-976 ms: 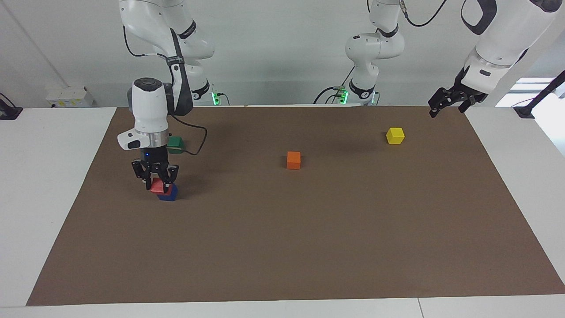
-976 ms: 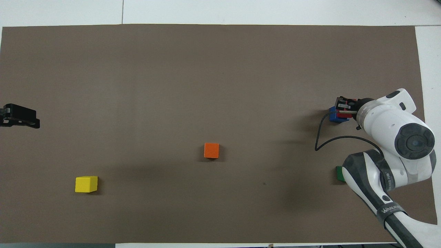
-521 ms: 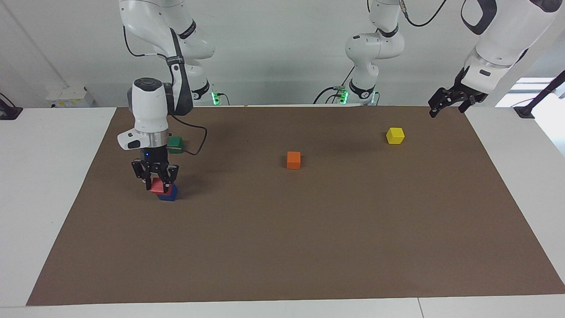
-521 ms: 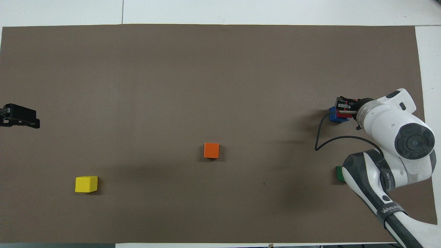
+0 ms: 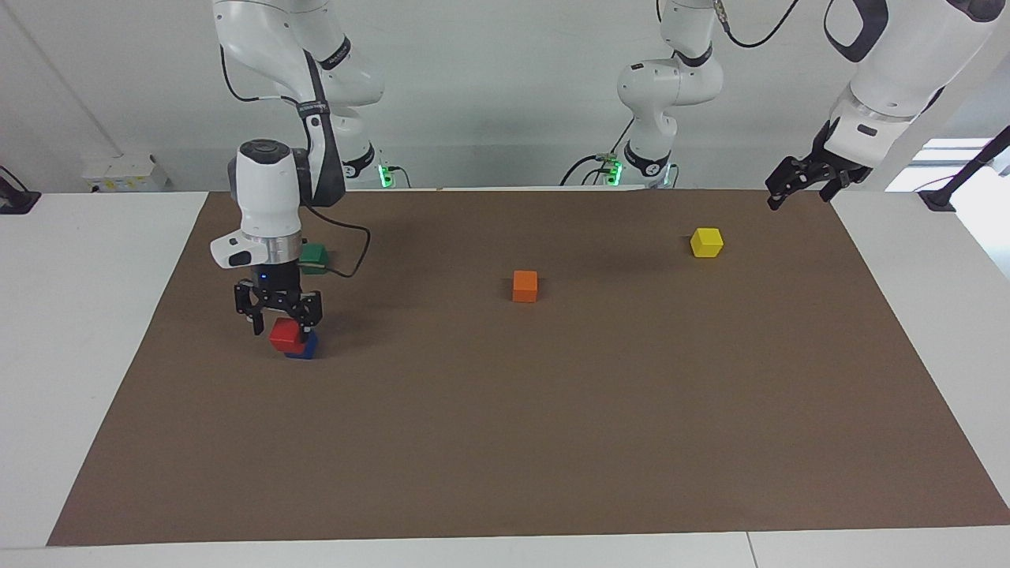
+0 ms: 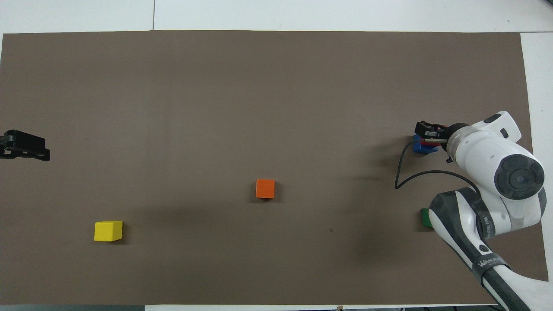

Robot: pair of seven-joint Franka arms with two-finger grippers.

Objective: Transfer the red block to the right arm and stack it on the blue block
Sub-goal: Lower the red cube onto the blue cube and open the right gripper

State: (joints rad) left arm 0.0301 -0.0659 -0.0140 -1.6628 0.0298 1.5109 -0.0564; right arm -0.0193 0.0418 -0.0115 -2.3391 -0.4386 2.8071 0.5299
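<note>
Red block (image 5: 286, 334) atop blue block (image 5: 304, 347); right pincer (image 5: 278, 314) spread.

You had two arms cased in glossy white, rounded shells, with dark grey bands at the joints. The right arm (image 5: 268, 197) ended in a stout white cylinder with a dark round cap, a silver ring below it and a small blue light at the wrist. Its gripper (image 5: 278, 315) was black and skeletal, built from thin linked bars. A black cable looped out at 3 o'clock from that wrist, and a dark strap on the forearm carried white lettering. The left arm (image 5: 876, 87) wore a black oval patch; its gripper (image 5: 801, 183) was black too. Green lights glowed at both bases.
</note>
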